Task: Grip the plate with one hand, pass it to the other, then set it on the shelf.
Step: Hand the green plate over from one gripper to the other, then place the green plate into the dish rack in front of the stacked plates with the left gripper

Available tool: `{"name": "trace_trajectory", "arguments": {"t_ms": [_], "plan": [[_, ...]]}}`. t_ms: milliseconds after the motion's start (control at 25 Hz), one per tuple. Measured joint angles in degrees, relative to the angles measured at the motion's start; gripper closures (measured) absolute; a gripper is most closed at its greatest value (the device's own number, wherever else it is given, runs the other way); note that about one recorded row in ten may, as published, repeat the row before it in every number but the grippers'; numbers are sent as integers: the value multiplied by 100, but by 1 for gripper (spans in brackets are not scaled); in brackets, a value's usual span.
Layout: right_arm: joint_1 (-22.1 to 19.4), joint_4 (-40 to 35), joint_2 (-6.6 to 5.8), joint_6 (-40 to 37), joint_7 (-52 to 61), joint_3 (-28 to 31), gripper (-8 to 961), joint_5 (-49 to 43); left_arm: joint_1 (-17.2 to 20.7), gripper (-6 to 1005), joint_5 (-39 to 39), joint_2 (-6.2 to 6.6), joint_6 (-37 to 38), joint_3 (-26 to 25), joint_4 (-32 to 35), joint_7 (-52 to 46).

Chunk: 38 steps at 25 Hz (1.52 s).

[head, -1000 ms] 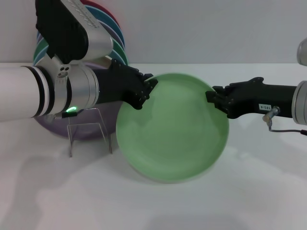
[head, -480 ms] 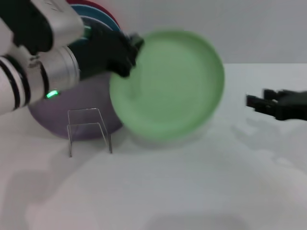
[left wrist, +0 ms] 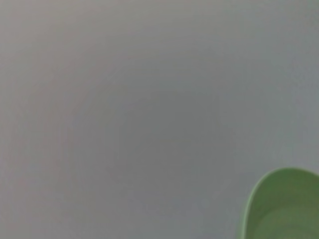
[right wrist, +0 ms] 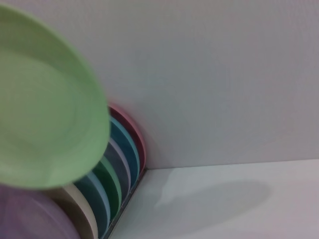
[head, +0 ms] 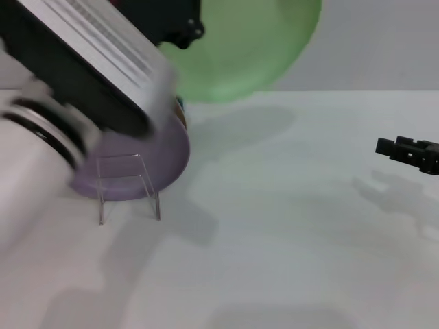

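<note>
Left fingers pinching the plate aloft; coloured plate stack seen best in right wrist view.

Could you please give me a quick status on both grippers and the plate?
Left gripper shut on the plate, held high above the shelf. Right gripper off to the side, clear of it. Lilac plate stands on the shelf.

Left arm: bulky silver ribbed housing over black block, white forearm with black bands, black left gripper. Right gripper: slim, matte black, blocky tips.
</note>
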Motion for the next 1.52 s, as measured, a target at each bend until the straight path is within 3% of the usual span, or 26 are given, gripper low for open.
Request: {"name": "trace_trajectory", "arguments": {"t_ms": [120, 240, 280, 320, 440, 520, 640, 680, 720, 840, 1000, 1080, 1520], "plan": [[22, -26, 1, -17, -14, 27, 391, 0, -33, 942, 1083, 8, 1654, 758, 492, -468], [34, -31, 1, -25, -20, 65, 391, -6, 10, 943, 2127, 50, 2809, 1066, 963, -1534], [42, -34, 1, -27, -21, 73, 391, -20, 138, 943, 3045, 122, 3584, 1040, 1425, -3030], [42, -34, 1, -27, -21, 73, 391, -20, 138, 943, 3045, 122, 3584, 1040, 1425, -3030], [46, -37, -2, -25, -25, 76, 392, -37, 257, 944, 4176, 200, 4658, 677, 2230, -5093], [46, -39, -4, -27, -58, 78, 392, -41, 224, 942, 4476, 242, 5246, 458, 2827, -5872], [44, -52, -5, -20, -95, 79, 392, -39, -168, 938, 4516, 246, 6430, 221, 4239, -6346], [51, -59, -6, -12, -96, 81, 392, -40, -549, 936, 4517, 204, 7279, 47, 5341, -6353], [51, -59, -6, -12, -96, 81, 392, -40, -549, 935, 4517, 204, 7279, 47, 5341, -6353], [66, -69, -8, 28, -96, 81, 393, -35, -1099, 930, 4515, 173, 8249, -202, 6721, -6687], [63, -93, -8, 63, -94, 84, 393, -14, -1391, 924, 4512, 230, 8804, -405, 7620, -7390], [48, -102, -8, 72, -87, 84, 393, -11, -1394, 921, 4512, 280, 8936, -356, 7807, -7473], [18, -123, 11, 242, -66, 62, 395, 5, -1508, 905, 4524, 251, 8950, -312, 8484, -7435]]}}
